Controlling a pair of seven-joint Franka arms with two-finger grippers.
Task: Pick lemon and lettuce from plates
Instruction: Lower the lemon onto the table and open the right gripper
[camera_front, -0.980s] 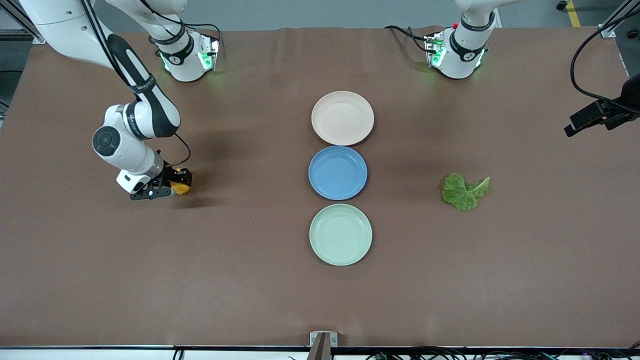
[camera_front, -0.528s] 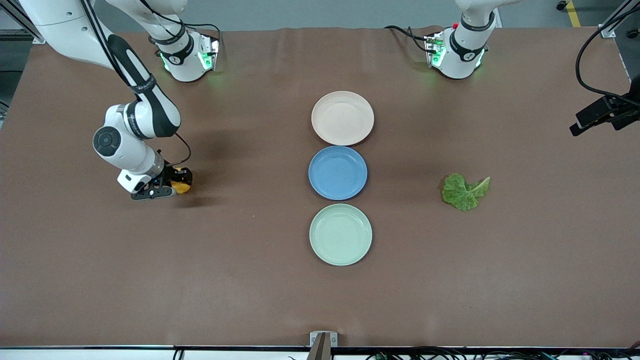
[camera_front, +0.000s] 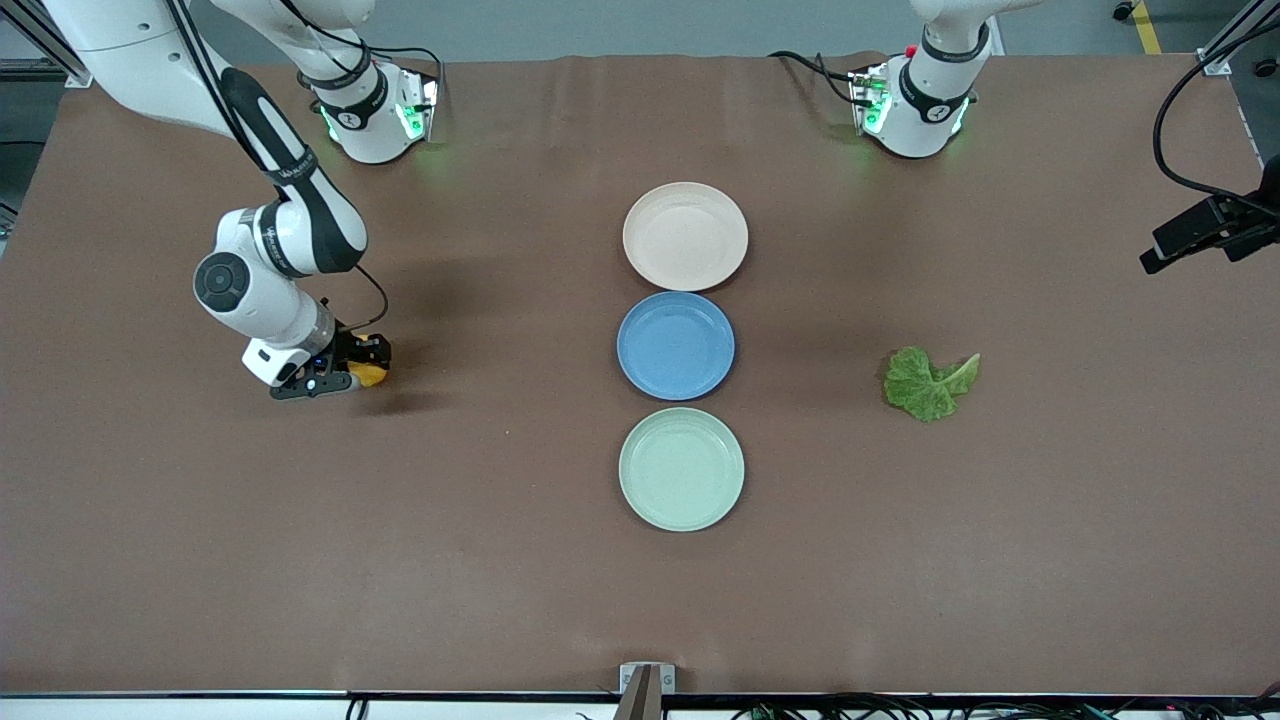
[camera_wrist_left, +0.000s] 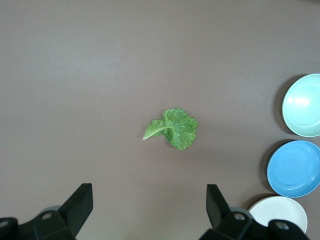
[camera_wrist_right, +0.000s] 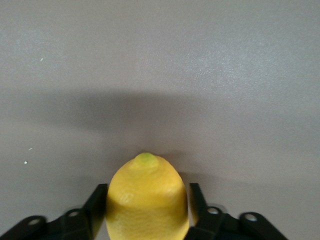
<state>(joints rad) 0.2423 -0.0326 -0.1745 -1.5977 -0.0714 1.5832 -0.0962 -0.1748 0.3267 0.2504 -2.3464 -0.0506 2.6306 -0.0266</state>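
The lemon (camera_front: 373, 375) is between the fingers of my right gripper (camera_front: 360, 373), low at the tabletop toward the right arm's end; the right wrist view shows the lemon (camera_wrist_right: 147, 210) filling the right gripper (camera_wrist_right: 146, 192), both fingers against it. The lettuce (camera_front: 928, 382) lies flat on the table toward the left arm's end, level with the blue plate. The beige-pink plate (camera_front: 685, 236) and the mint plate (camera_front: 681, 468) are both empty. My left gripper (camera_front: 1200, 235) hangs high at the left arm's end, open and empty (camera_wrist_left: 149, 200), with the lettuce (camera_wrist_left: 174, 129) seen below.
A blue plate (camera_front: 676, 345), empty, sits between the two pale plates in a line down the table's middle. All three plates show in the left wrist view: mint (camera_wrist_left: 305, 105), blue (camera_wrist_left: 295, 168), beige-pink (camera_wrist_left: 279, 214). The arm bases stand along the edge farthest from the front camera.
My right gripper with the lemon has shifted slightly toward the plates. My left gripper drew a little farther toward the left arm's end of the table, then held still.
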